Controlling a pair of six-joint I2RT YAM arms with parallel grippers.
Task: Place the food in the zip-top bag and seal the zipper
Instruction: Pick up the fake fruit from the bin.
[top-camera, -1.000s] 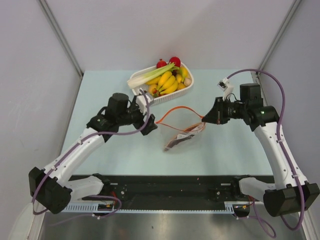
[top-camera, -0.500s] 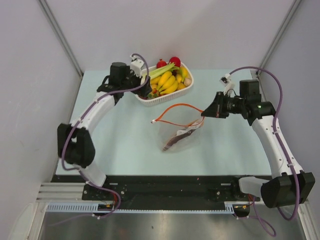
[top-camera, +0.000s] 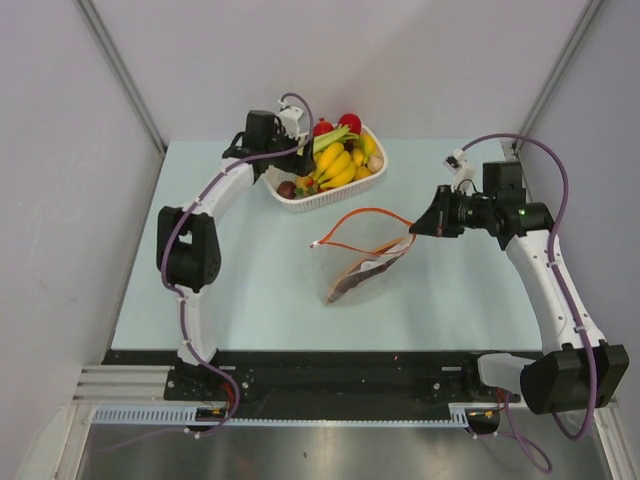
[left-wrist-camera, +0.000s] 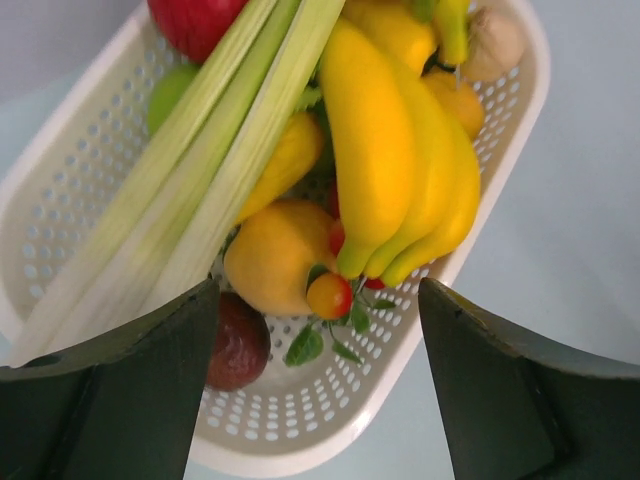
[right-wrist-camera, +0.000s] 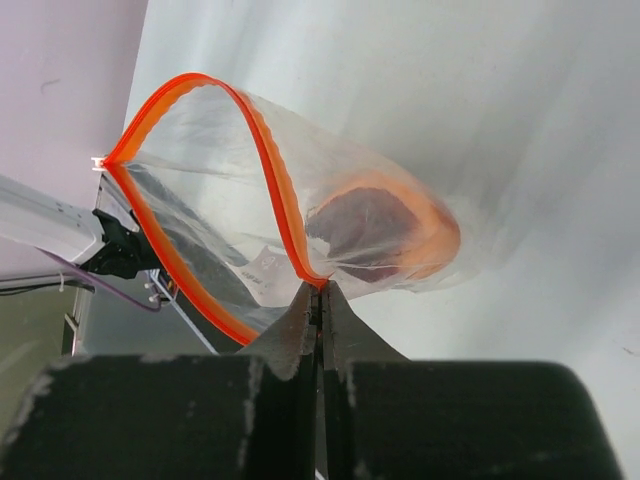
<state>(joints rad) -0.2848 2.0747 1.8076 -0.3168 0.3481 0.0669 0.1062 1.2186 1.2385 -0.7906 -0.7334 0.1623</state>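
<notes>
The clear zip-top bag (top-camera: 365, 262) lies mid-table with its mouth held open, its orange-red zipper (top-camera: 360, 214) forming a loop. A dark purple-brown vegetable (top-camera: 352, 281) with an orange piece lies inside; it also shows in the right wrist view (right-wrist-camera: 368, 232). My right gripper (top-camera: 412, 232) is shut on the zipper's right end (right-wrist-camera: 318, 282). My left gripper (top-camera: 288, 165) is open and empty over the near-left end of the white basket (top-camera: 300, 203). A yellow banana bunch (left-wrist-camera: 400, 150), a small orange-red tomato (left-wrist-camera: 329, 296) and a dark red fruit (left-wrist-camera: 238, 342) lie in the basket below it.
The white slatted basket (left-wrist-camera: 300, 440) also holds a green-white leek (left-wrist-camera: 230, 170), a red apple (left-wrist-camera: 195, 20) and a yellow lemon-like fruit (left-wrist-camera: 275, 255). Grey walls close the table at the back and both sides.
My left arm has moved from beside the bag's left end over to the basket. The right gripper still holds the zipper's right end, almost unmoved.
</notes>
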